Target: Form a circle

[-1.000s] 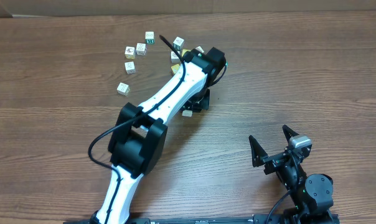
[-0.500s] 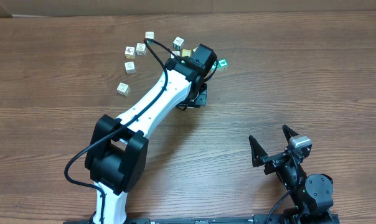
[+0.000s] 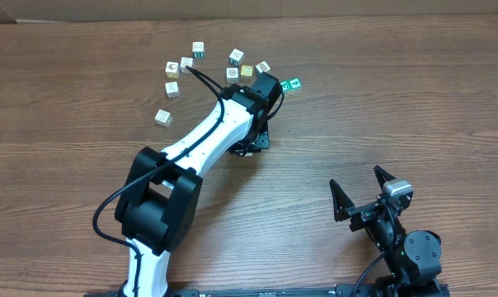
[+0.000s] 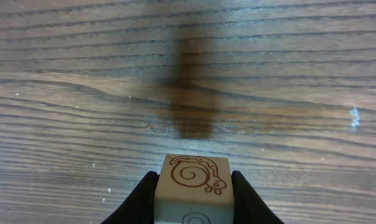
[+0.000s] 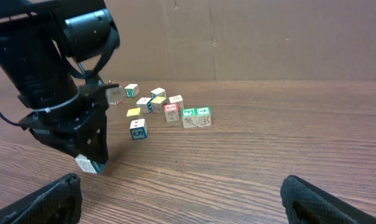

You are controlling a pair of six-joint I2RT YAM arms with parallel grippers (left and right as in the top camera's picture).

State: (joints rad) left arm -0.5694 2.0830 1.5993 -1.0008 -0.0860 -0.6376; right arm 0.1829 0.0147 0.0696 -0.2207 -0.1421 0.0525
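My left gripper [image 4: 193, 194] is shut on a whitish picture cube [image 4: 193, 179] with a brown snail drawn on its top face. In the right wrist view that cube [image 5: 87, 164] hangs just above the wood under the black left gripper [image 5: 88, 152]. From overhead the left gripper [image 3: 251, 142] sits mostly hidden under its own arm, below the scattered cubes. Near the front right, my right gripper [image 3: 363, 191] stands open and holds nothing. No circle of cubes shows in any view.
Several loose picture cubes lie scattered at the back: a green-faced cube [image 3: 291, 85], a yellow one [image 3: 246, 72], and white ones [image 3: 162, 116] [image 3: 198, 49]. The right wrist view shows a pair of green-topped cubes [image 5: 197, 116] and a cube marked 5 [image 5: 137, 129].
The left arm has pulled back slightly to the left with the cube still held, and its elbow has swung left. The green cube and its neighbours are now uncovered. The right arm is still.
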